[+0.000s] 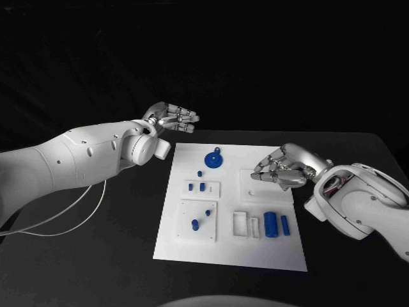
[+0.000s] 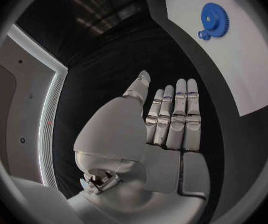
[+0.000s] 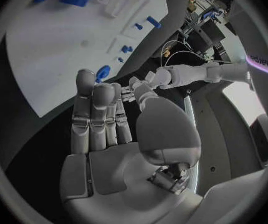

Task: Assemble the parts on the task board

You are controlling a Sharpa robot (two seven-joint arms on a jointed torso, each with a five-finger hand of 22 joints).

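Both hands are empty, the left hand point(image 1: 170, 119) flat-fingered and the right hand point(image 1: 283, 169) loosely curled, so lower the right squarely onto one part point(image 1: 271, 223).

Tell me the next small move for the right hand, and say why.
Probably lower the right hand onto a loose part close to it, perhaps the blue cylinders just nearer the robot on the task board. It hovers over the board's right side holding nothing, fingers loosely curled. The left hand sits off the far left corner, also holding nothing.
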